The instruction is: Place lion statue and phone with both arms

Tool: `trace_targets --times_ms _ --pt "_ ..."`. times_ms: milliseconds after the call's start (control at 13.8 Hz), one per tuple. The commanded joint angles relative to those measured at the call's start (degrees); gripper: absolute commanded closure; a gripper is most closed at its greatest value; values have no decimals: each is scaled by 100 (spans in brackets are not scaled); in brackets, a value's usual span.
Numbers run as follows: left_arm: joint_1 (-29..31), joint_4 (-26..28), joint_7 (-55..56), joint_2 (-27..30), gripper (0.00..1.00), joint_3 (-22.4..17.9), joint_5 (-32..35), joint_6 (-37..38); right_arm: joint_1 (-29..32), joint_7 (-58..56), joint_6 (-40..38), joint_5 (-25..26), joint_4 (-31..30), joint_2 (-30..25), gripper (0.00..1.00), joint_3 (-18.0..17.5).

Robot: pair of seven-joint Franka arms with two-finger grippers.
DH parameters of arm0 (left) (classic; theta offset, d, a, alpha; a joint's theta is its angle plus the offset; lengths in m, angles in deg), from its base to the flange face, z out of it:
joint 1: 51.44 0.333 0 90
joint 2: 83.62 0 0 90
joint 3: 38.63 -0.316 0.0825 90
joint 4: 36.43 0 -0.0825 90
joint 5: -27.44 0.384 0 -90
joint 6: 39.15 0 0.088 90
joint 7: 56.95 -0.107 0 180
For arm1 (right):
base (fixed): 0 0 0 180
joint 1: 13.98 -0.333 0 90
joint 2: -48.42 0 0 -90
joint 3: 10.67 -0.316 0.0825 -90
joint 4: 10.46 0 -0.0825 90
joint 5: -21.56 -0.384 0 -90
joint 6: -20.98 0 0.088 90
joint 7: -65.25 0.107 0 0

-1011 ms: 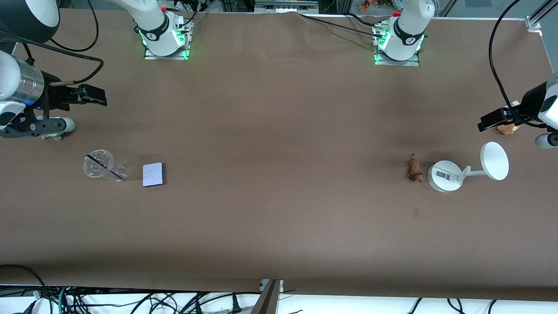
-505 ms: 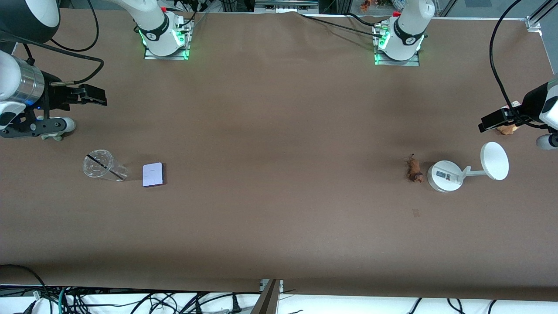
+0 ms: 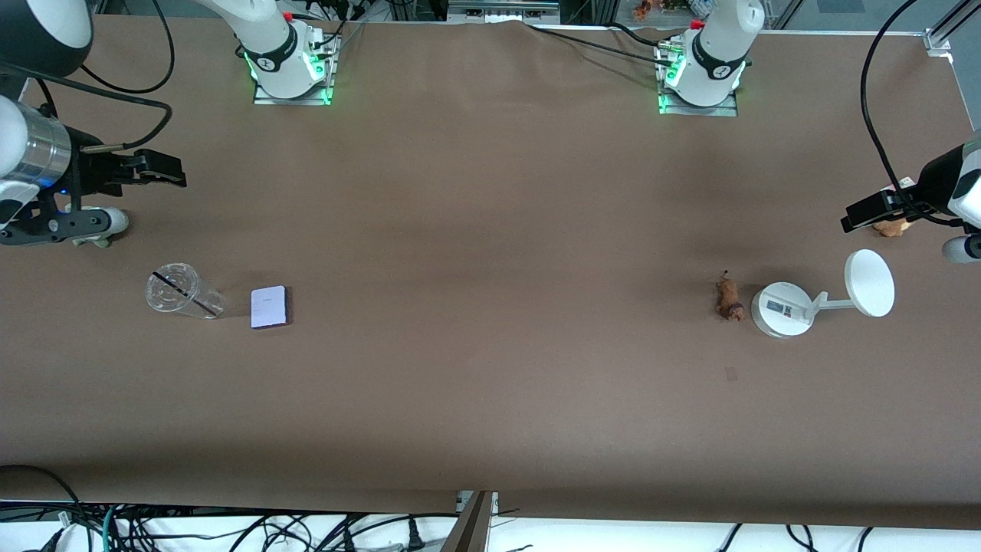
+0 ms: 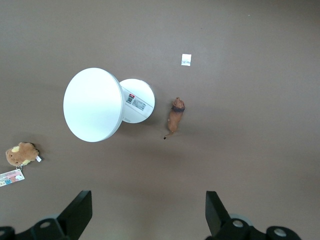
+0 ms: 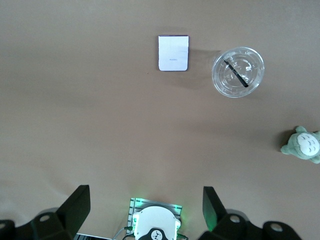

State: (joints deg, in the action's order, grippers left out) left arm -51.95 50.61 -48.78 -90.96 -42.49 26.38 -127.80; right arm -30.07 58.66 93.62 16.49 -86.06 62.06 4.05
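Observation:
The lion statue (image 3: 729, 299), a tiny orange-brown figurine, lies on the table beside the base of a white stand, toward the left arm's end; it also shows in the left wrist view (image 4: 175, 116). The phone (image 3: 268, 307), a pale lavender slab, lies flat beside a clear cup (image 3: 180, 291) toward the right arm's end; it also shows in the right wrist view (image 5: 173, 53). My left gripper (image 4: 148, 212) is open and empty, high over the table near a brown plush. My right gripper (image 5: 145, 210) is open and empty, high over the table's end near a grey-green plush.
The white stand (image 3: 780, 310) carries a round disc (image 3: 869, 282). A brown plush with a card tag (image 3: 891, 227) lies near the left arm's end. A grey-green plush (image 5: 302, 145) lies near the cup (image 5: 238, 71). A small paper scrap (image 3: 731, 373) lies nearer the camera than the lion.
My right arm has drifted slightly toward its end of the table. The left arm and all objects have not moved.

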Motion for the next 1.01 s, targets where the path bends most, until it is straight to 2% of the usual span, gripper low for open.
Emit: trace_targets --times_ms 0,289,505,939 --pt "16 -223 -131 -109 0 -19 -149 155 649 88 -39 103 12 -229 1 -619" --pt "16 -223 -131 -109 0 -28 -149 155 870 79 347 208 -743 -755 1 -787" --pt "16 -223 -131 -109 0 -19 -149 155 1089 70 909 278 -1744 -1440 0 -996" --pt "16 -223 -131 -109 0 -28 -149 155 1502 62 1173 279 -2221 -2039 0 -1059"
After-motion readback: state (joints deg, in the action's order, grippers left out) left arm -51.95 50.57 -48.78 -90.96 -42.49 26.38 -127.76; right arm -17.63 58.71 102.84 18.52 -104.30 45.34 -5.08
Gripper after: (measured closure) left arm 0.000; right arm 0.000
